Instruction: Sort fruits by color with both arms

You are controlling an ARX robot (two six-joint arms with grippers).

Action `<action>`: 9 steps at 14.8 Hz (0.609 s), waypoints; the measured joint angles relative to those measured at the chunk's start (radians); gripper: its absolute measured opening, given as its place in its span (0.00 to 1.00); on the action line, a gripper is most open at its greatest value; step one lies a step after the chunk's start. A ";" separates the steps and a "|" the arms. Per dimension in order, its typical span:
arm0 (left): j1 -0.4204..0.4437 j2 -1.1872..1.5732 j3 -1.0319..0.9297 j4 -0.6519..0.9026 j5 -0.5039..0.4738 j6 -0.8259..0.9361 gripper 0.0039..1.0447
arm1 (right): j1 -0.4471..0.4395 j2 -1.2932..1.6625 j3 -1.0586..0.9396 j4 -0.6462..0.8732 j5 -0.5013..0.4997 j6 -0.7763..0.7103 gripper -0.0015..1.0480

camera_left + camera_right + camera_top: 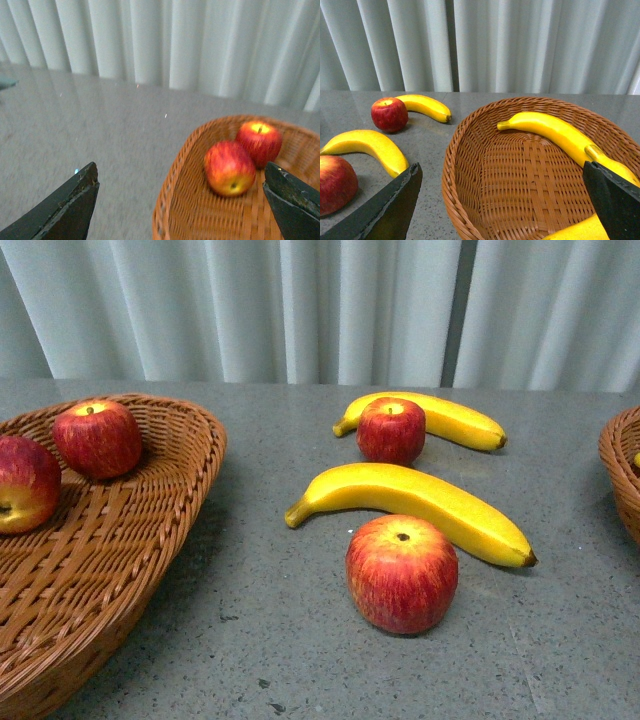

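Front view: grey table, pale curtain behind its far edge, no arm in frame. Left wicker basket sits at the table's left side and holds two red apples: upright apple toward the far rim, tipped apple just beside it. Only the rim of the right wicker basket shows at the right side. Mid-table, between the baskets: far banana with far apple touching its near side. The near banana lies closer, with the near apple just in front of it. Bare table lies on both sides of this group and along the near edge. Left wrist view (blurred): left gripper spread wide, nothing held, over the left basket's rim; both basket apples lie between its fingers, with open table beside the basket out to the curtain. Right wrist view: right gripper spread wide, empty, above the right basket. One basket banana lies across the weave, a second is partly hidden behind a finger, and a yellow piece shows at the near rim. The four loose fruits lie on the table left of the basket's rim.
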State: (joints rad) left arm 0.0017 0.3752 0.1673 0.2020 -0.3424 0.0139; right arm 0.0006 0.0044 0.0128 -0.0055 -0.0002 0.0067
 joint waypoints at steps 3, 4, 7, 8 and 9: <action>0.048 0.431 0.201 0.319 0.223 0.068 0.94 | -0.001 0.000 0.000 0.001 0.000 0.000 0.94; 0.038 0.560 0.294 0.323 0.304 0.072 0.94 | -0.001 0.000 0.000 0.001 0.000 0.000 0.94; -0.066 0.867 0.565 0.236 0.488 0.147 0.94 | -0.001 0.000 0.000 0.001 0.000 0.000 0.94; -0.103 0.918 0.626 0.198 0.520 0.155 0.94 | -0.001 0.000 0.000 0.001 0.000 0.000 0.94; -0.145 0.962 0.674 0.159 0.545 0.170 0.94 | -0.001 0.000 0.000 0.001 0.000 0.000 0.94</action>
State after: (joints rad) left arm -0.1429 1.3376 0.8413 0.3614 0.2024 0.1837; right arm -0.0002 0.0044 0.0128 -0.0044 0.0002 0.0067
